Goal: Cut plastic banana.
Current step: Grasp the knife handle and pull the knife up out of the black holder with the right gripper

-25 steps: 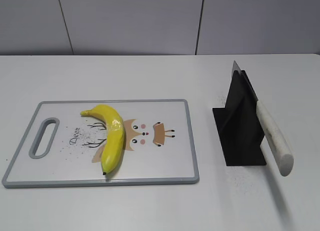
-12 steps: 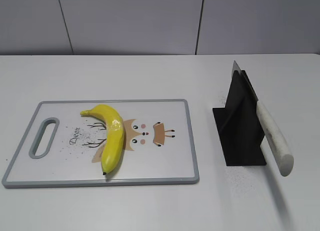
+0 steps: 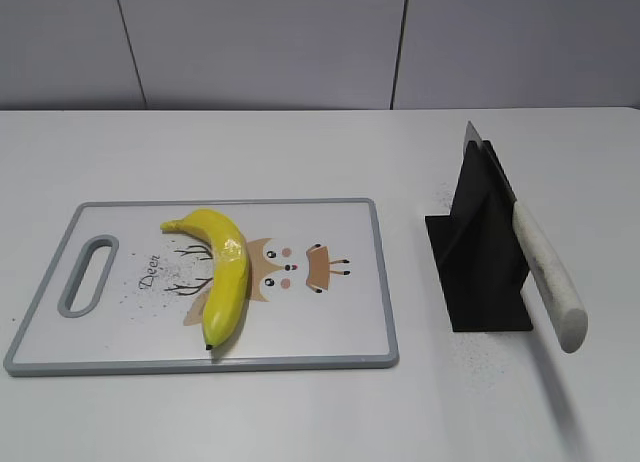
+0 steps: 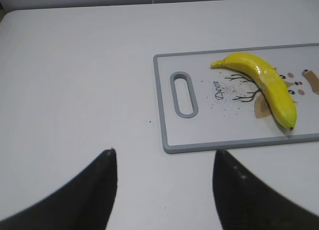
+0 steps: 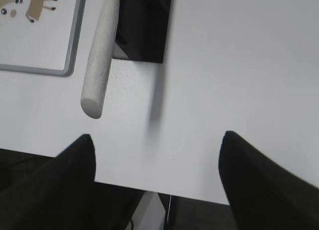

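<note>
The plastic banana [image 3: 222, 270] is glossy yellow and curved, and lies on the cutting board [image 3: 340, 332], left of the deer picture; it also shows in the left wrist view [image 4: 264, 83]. A knife with a white handle [image 3: 548, 277] rests in a black stand [image 3: 480, 252], handle pointing toward the front; the handle also shows in the right wrist view [image 5: 99, 65]. My left gripper [image 4: 164, 153] is open and empty over bare table, left of the board's front corner. My right gripper [image 5: 157, 138] is open and empty at the table's front edge, right of the knife handle. Neither gripper shows in the exterior view.
The board [image 4: 164, 125] has a slot handle [image 3: 88, 274] at its left end. The black stand [image 5: 144, 26] sits to the right of the board. The table's front edge [image 5: 164, 190] runs just under my right gripper. A grey panelled wall stands behind the table.
</note>
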Robot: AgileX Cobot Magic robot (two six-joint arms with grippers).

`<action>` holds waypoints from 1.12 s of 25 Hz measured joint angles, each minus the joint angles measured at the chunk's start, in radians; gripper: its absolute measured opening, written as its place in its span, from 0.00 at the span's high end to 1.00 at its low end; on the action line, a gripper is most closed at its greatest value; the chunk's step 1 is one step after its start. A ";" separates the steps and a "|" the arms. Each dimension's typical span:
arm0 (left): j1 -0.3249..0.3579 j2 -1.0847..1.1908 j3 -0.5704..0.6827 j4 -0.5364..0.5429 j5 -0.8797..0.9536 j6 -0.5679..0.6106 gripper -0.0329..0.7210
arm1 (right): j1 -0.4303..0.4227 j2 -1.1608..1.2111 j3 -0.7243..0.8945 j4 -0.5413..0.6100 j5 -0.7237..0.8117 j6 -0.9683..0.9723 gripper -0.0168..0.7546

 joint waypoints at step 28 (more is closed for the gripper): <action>0.000 0.000 0.000 0.000 0.000 0.000 0.18 | 0.309 0.699 -0.186 -0.104 -0.134 0.247 0.27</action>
